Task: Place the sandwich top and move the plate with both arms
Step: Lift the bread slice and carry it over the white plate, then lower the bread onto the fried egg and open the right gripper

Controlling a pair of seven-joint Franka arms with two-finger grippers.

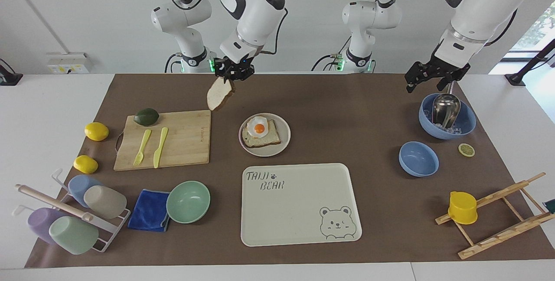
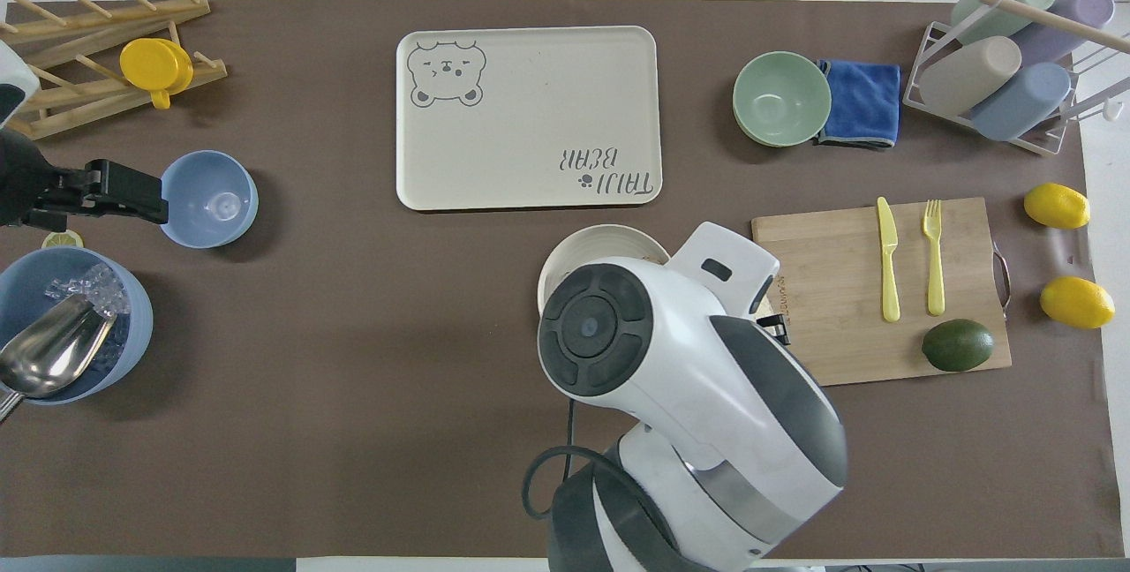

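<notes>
My right gripper [image 1: 233, 74] is shut on the sandwich top [image 1: 218, 92], a tan bread slice that hangs tilted from its fingers. It is high over the mat, between the cutting board [image 1: 182, 142] and the plate [image 1: 284, 143]. The plate holds a bread slice with a fried egg [image 1: 259, 128] on it. In the overhead view the right arm covers most of the plate [image 2: 600, 235] and hides the held slice. My left gripper [image 1: 422, 86] is open and empty, and waits in the air over the small blue bowl beside the blue bowl of ice with a metal scoop [image 1: 446, 114].
The cutting board carries a yellow knife, a fork and an avocado [image 1: 146, 116]. The cream bear tray [image 1: 299, 211] lies farther from the robots than the plate. Also on the mat are a mint bowl [image 1: 188, 201], a blue cloth, a small blue bowl [image 1: 418, 158], lemons, a cup rack and a wooden rack.
</notes>
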